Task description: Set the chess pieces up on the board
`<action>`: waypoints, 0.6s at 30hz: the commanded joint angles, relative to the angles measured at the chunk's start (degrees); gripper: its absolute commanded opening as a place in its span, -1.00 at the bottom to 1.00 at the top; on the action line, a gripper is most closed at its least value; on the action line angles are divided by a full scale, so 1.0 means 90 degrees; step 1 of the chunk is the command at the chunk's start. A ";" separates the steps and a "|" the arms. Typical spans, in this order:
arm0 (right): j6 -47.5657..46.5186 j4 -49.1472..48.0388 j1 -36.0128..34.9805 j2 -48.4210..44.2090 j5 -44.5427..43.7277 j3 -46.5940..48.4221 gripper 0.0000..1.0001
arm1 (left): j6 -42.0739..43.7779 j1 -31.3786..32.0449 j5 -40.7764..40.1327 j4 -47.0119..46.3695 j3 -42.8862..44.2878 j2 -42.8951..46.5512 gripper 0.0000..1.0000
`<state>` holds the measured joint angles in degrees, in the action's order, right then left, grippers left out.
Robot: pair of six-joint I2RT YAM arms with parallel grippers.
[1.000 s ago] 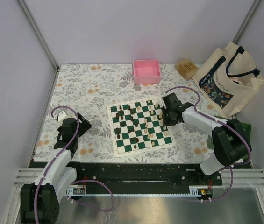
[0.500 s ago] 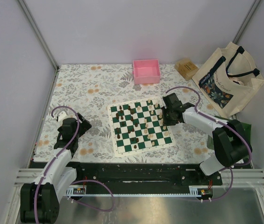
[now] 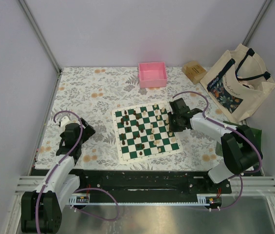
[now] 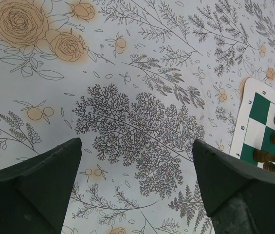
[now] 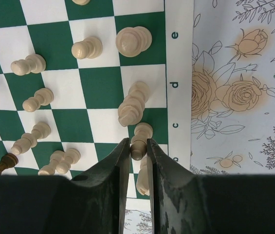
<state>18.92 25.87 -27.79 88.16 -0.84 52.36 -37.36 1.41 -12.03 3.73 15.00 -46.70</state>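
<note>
Hardly anything shifts over the last second. From above, the right end effector (image 5: 137,144) sits at the right edge of the board (image 5: 179,58) much as it did, with at most a slight drift, and the left arm does not stir. The wrist view shows what that stillness means. The jaws are drawn in to a narrow slit around a cream piece (image 5: 141,133) on the outermost row of squares, beside the letter c. Both fingers lie against its sides, so I judge it gripped rather than merely framed; whether it rests on its square yet I cannot tell. A taller cream piece (image 5: 133,104) stands just beyond it, nearly touching, and could be nudged as the jaws open. The other pieces (image 5: 36,99) are scattered over the squares, cream towards the right and dark towards the left, so the setup looks far from done, and this seems the end of one more placement. The left end effector (image 4: 136,144) hangs wide open with nothing in it above the tabletop (image 4: 127,73), just off a corner of the board.
</note>
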 commanded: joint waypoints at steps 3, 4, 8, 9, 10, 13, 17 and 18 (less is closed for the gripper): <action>-0.0022 0.0026 0.0031 -0.0186 -0.0092 0.0061 -0.32 | 0.0011 -0.0010 -0.0069 -0.0258 0.0139 0.0013 0.98; -0.0031 0.0065 0.0031 -0.0235 -0.0092 0.0100 -0.29 | 0.0011 -0.0010 -0.0069 -0.0267 0.0149 0.0013 0.98; -0.0090 0.0250 0.0031 -0.0478 -0.0044 0.0256 -0.19 | 0.0011 -0.0010 -0.0050 -0.0258 0.0140 0.0013 0.98; -0.0081 0.0280 0.0031 -0.0605 -0.0014 0.0276 -0.18 | 0.0001 0.0000 -0.0050 -0.0258 0.0139 0.0013 0.98; -0.0090 0.0280 0.0031 -0.0741 0.0044 0.0286 -0.17 | 0.0011 -0.0010 -0.0059 -0.0258 0.0139 0.0022 0.98; -0.0012 0.0270 0.0031 -0.1055 0.0316 0.0344 -0.12 | 0.0011 -0.0010 -0.0069 -0.0258 0.0140 0.0013 0.98; 0.0163 0.0066 -0.0182 -0.1309 0.0728 0.0325 -0.12 | 0.0001 -0.0010 -0.0069 -0.0258 0.0149 0.0003 0.98; 0.0183 0.0017 -0.0329 -0.1300 0.0738 0.0335 -0.11 | 0.0011 -0.0010 -0.0069 -0.0238 0.0149 0.0013 0.98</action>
<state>19.20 28.10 -28.14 78.56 2.31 53.43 -37.36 1.41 -12.03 3.73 15.00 -46.70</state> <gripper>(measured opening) 0.441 0.988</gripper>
